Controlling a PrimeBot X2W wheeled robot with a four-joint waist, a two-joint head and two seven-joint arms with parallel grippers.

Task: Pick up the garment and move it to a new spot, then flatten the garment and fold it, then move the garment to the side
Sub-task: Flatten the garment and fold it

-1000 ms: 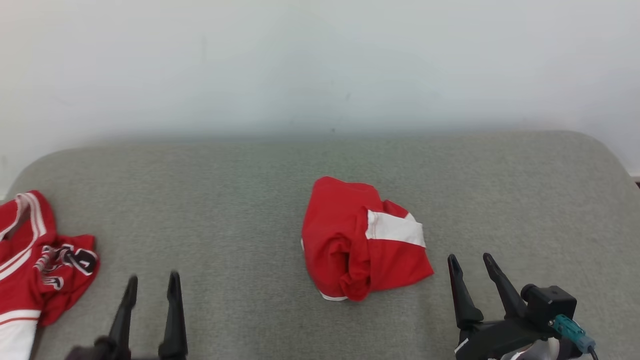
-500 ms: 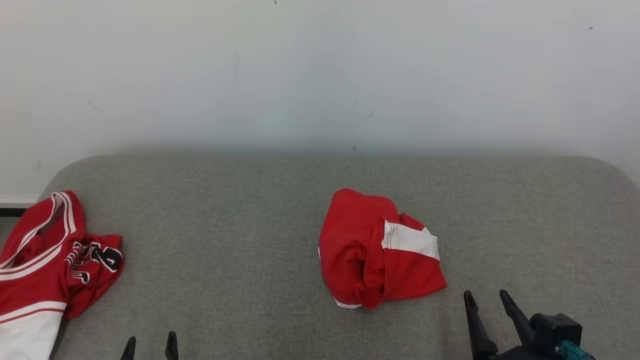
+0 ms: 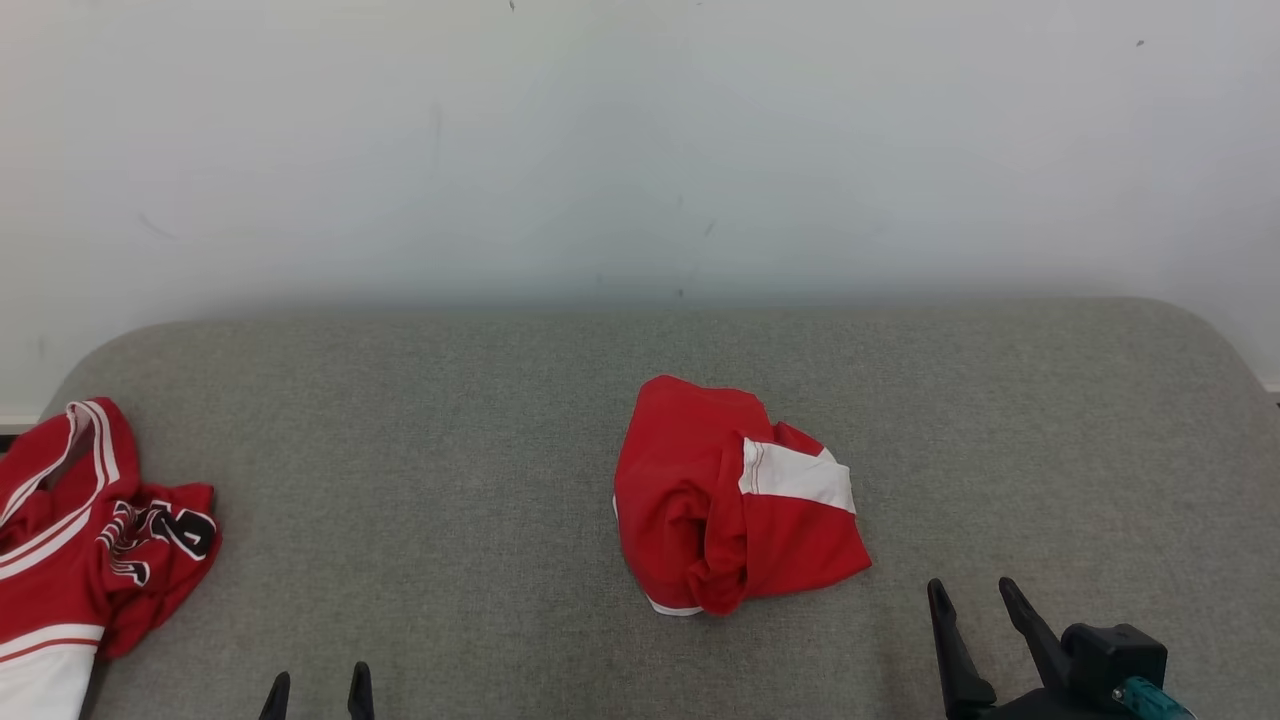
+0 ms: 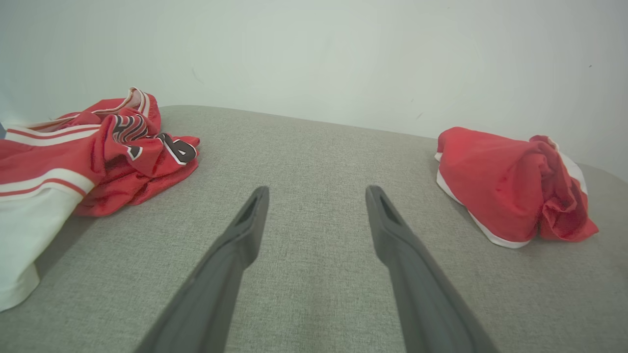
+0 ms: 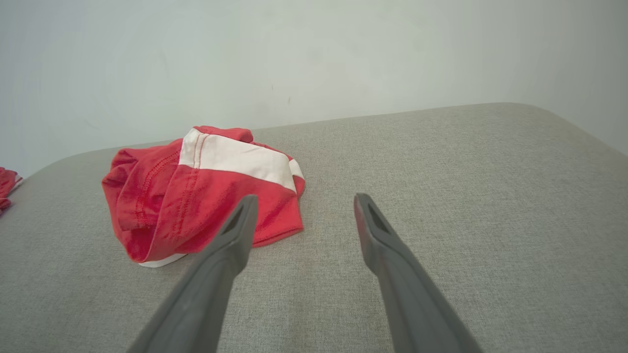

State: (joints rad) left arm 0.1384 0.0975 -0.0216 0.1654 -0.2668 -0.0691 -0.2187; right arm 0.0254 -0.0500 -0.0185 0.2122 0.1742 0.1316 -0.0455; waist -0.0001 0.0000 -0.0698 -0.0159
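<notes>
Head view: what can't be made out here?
Jersey: cut by the left and bottom edges; crumpling hides its print.
Garment: bunched, its own folds hide its type.
Left gripper: bottom edge cuts all but the fingertips.
Right gripper: wrist cut by the bottom edge.

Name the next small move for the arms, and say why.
Probably bring the left claw forward and to its right, onto the near edge of the crumpled red and white cloth garment. That bundle lies bunched, not flat, in the middle of the grey fabric surface. Both claws stand open and empty short of it.
</notes>
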